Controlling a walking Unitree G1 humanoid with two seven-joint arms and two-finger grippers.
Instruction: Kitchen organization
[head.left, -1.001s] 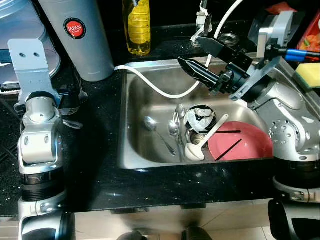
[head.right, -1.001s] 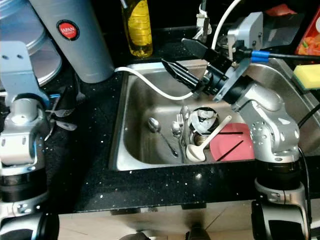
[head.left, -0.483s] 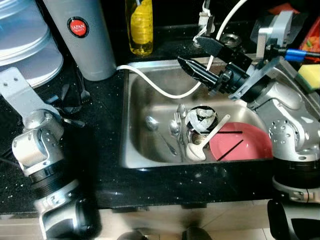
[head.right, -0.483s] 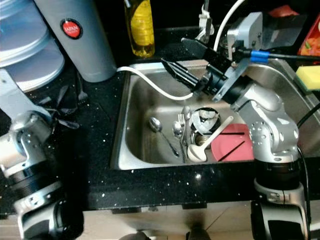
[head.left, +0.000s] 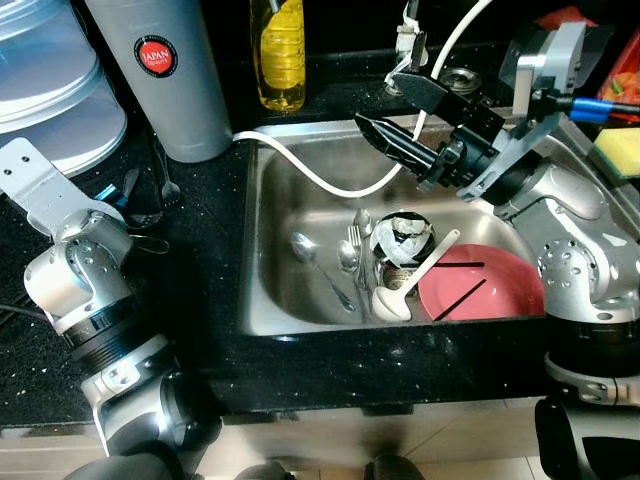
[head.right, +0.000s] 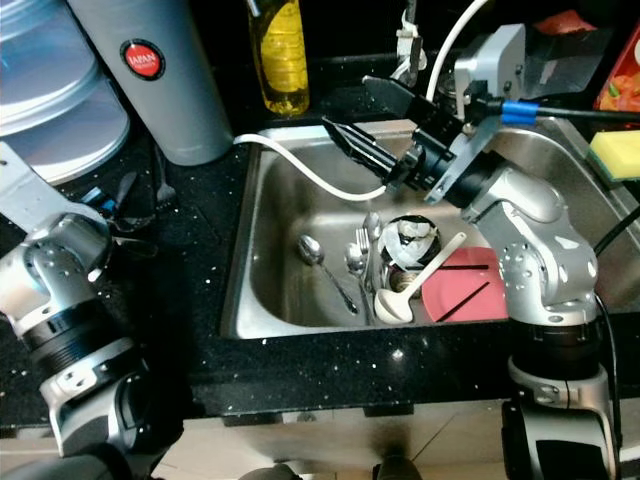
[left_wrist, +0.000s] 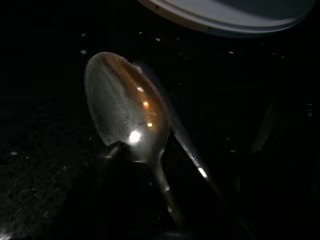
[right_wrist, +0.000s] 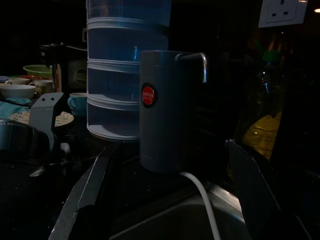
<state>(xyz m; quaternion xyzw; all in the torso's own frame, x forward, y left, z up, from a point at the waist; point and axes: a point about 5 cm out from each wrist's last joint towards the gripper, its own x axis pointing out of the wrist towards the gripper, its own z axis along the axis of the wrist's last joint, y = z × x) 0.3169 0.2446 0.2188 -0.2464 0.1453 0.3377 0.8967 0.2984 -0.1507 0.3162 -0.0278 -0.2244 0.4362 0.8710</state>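
Your dishes sit in the steel sink (head.left: 270, 300): a pink plate (head.left: 485, 285) at the right end with two black chopsticks (head.left: 462, 297) lying across it, a patterned bowl (head.left: 400, 238) just left of the plate, and a white ladle (head.left: 405, 290) leaning from the bowl down toward the front wall. A fork (head.left: 352, 250) and three spoons (head.left: 310, 255) lie on the sink floor left of the bowl.

Your right gripper (head.left: 392, 118) hangs above the back of the sink, near the white hose (head.left: 320, 178) that loops over the rim; its two black fingers are spread apart and hold nothing. Its wrist camera gives you what the head views cut off: the grey canister (right_wrist: 162, 110) at full height with its red badge and curved spout, the stacked white containers (right_wrist: 120, 75) behind it, and a wall socket (right_wrist: 282, 12) high up.

Your left arm (head.left: 75, 285) is bent low over the black counter (head.left: 200, 270), left of the sink. From the head you cannot tell how its claw stands. The left wrist camera shows a metal spoon (left_wrist: 127, 115) close up over the dark counter with its bowl pointing away from the gripper, though the fingers there are too dark to judge.

A yellow soap bottle (head.left: 278, 50) stands behind the sink, and a yellow sponge (head.left: 618, 150) lies at the far right.
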